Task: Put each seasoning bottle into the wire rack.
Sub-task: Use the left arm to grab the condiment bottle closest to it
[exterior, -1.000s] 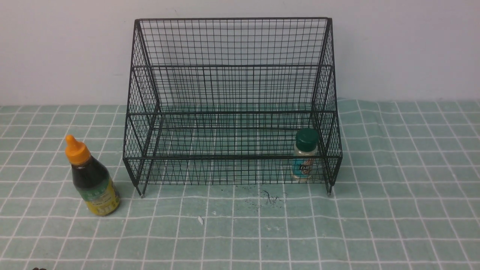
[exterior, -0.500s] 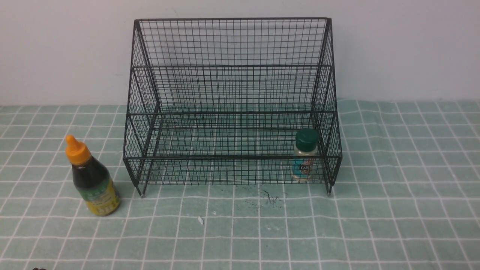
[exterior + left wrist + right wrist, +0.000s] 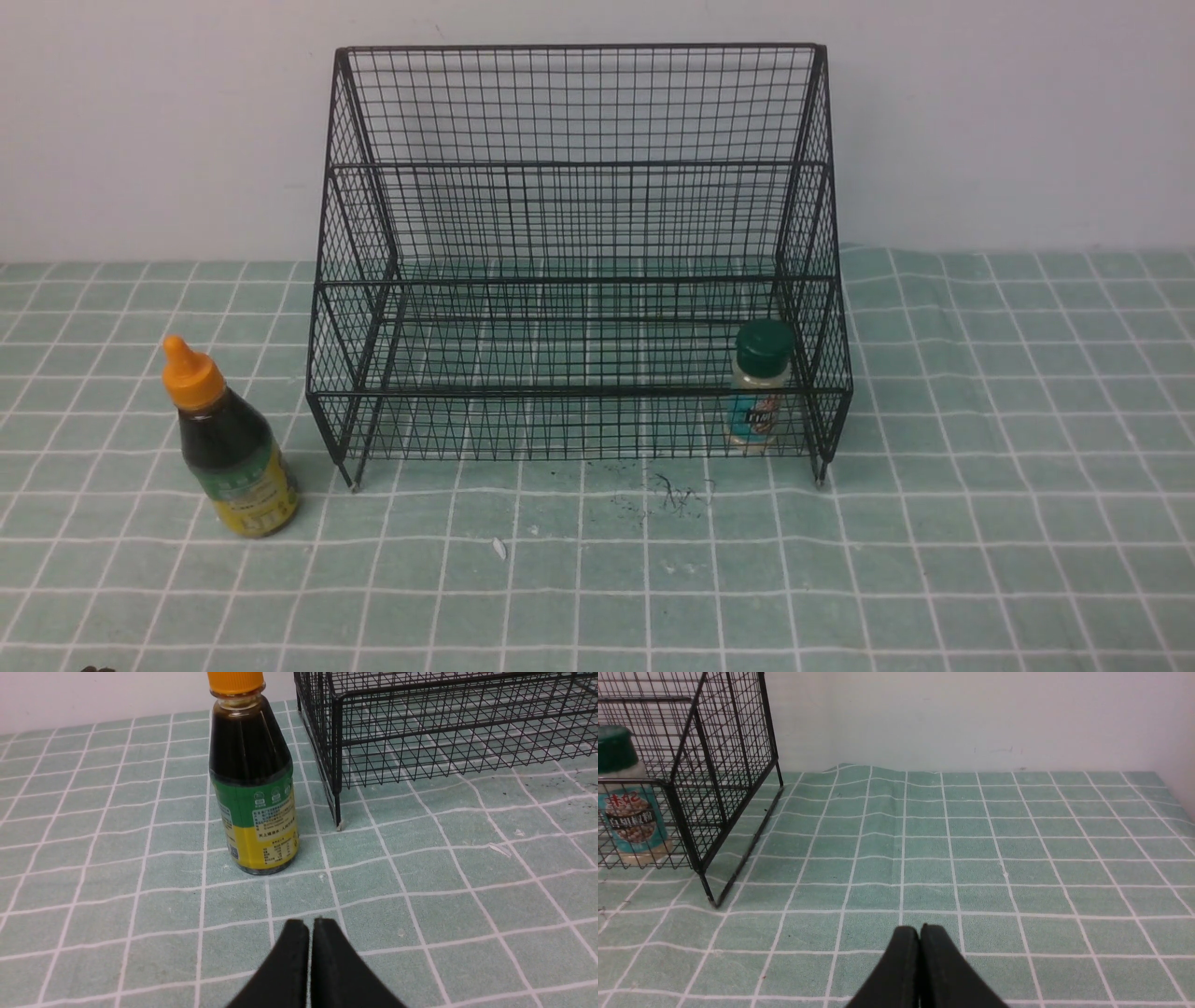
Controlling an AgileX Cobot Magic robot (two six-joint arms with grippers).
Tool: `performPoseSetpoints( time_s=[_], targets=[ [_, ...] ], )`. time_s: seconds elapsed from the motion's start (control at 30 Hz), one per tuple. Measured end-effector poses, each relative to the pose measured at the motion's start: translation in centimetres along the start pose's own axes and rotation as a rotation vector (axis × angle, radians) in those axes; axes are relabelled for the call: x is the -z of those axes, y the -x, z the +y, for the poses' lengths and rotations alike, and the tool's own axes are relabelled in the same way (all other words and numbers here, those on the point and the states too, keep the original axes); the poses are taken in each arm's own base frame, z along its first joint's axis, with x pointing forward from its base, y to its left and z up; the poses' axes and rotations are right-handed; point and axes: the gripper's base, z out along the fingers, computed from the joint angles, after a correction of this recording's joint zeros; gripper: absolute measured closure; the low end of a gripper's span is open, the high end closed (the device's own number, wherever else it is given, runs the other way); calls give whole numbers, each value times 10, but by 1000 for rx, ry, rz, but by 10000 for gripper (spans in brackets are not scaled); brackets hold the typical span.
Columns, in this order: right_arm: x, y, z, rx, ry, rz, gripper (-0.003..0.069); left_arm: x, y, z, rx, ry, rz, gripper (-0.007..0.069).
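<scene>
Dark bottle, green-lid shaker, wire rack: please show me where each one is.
dark bottle [image 3: 224, 439], front view, dark body above the label.
green-lid shaker [image 3: 765, 343], front view, its green lid.
wire rack [image 3: 579, 46], front view, top rim of the back wall.

There are two seasoning bottles [image 3: 233, 448] [image 3: 761, 397], one wire rack [image 3: 574, 168], two end effectors [image 3: 309, 924] [image 3: 920, 931] and one checked cloth [image 3: 980, 467].

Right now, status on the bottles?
Left gripper, right gripper shut, empty. Shaker in rack, right end. Dark bottle upright on cloth, left of rack. Nothing in between.
</scene>
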Motion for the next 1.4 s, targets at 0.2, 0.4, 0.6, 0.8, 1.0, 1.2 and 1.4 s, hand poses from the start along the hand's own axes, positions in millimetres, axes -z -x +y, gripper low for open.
performPoseSetpoints(
  time_s=[0.2, 0.4, 0.6, 0.8, 1.0, 1.2, 1.4],
  targets=[
    [0, 0, 0, 2, 0, 0, 672, 0, 0, 0, 0, 0, 0, 631],
    [0, 0, 0, 2, 0, 0, 672, 0, 0, 0, 0, 0, 0, 631],
    [0, 0, 0, 2, 0, 0, 672, 0, 0, 0, 0, 0, 0, 631],
    [0, 0, 0, 2, 0, 0, 672, 0, 0, 0, 9, -2, -4, 631],
    [0, 0, 0, 2, 0, 0, 672, 2, 19, 0, 269, -30, -213, 631],
    [0, 0, 0, 2, 0, 0, 672, 23, 55, 26, 740, 59, -697, 631],
    [0, 0, 0, 2, 0, 1, 672, 64, 146, 10, 472, -48, -727, 631]
  ],
)
